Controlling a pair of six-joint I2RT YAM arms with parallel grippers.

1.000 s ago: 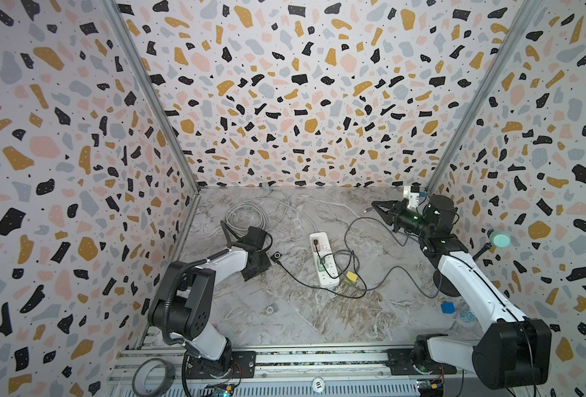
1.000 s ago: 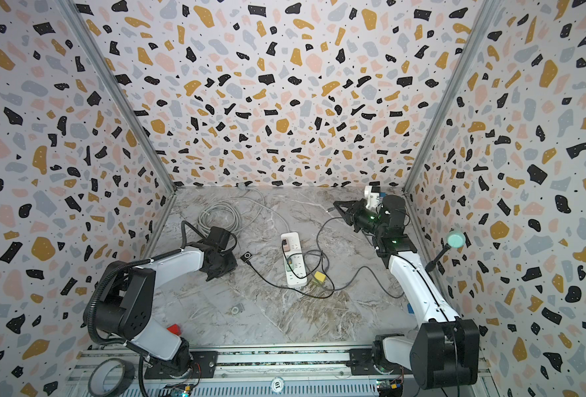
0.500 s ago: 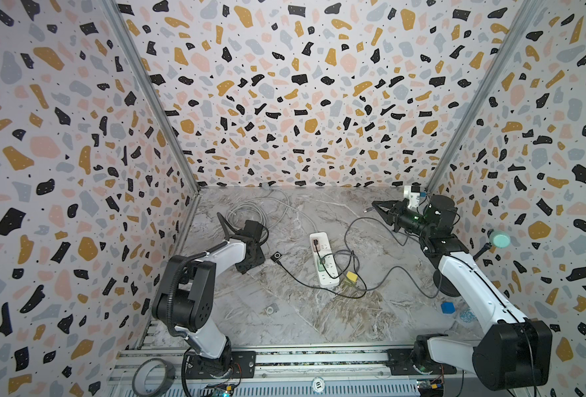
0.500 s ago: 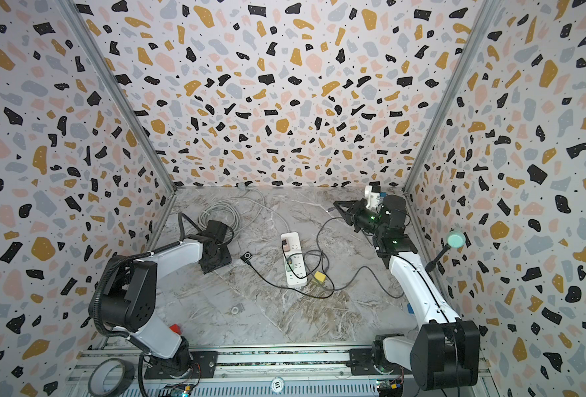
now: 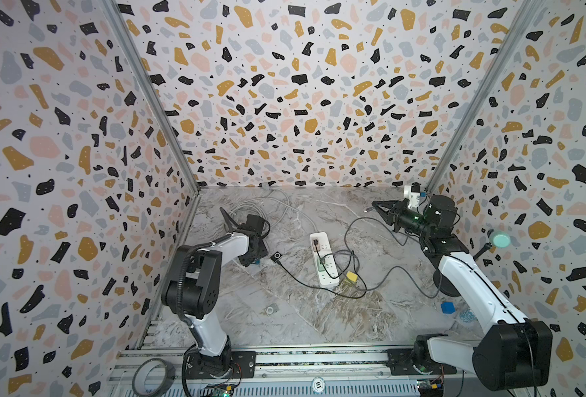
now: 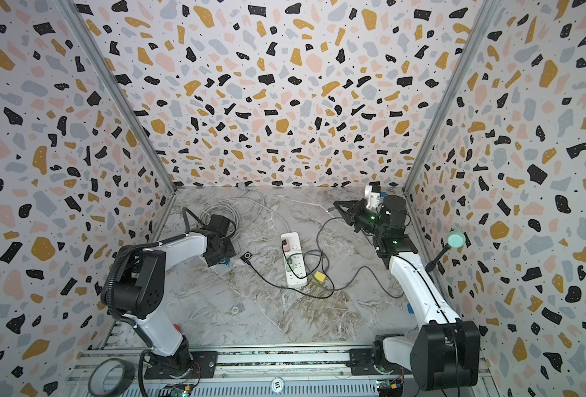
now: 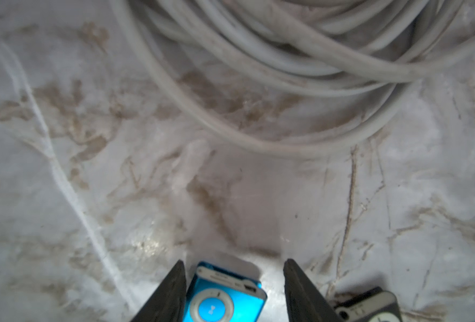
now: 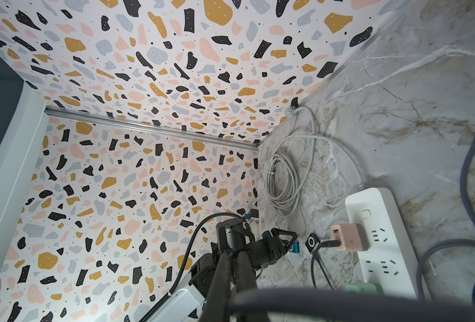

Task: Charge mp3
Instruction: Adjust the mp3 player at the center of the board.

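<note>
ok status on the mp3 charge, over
Left claw open, straddling blue mp3 on table. Right claw shut on black cable, raised. Black mp3 close beside the blue one.

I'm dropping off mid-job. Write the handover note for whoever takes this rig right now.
Left gripper: open, jaws either side of the blue mp3, which lies flat on the table.
Right gripper: shut on the charging cable near its plug, raised at the back.
Done: plug picked up; the black mp3 beside the blue one already has a cable in it.
Left: bring the plug to the blue mp3's port and insert it, probably steadying the player with the left gripper.
</note>
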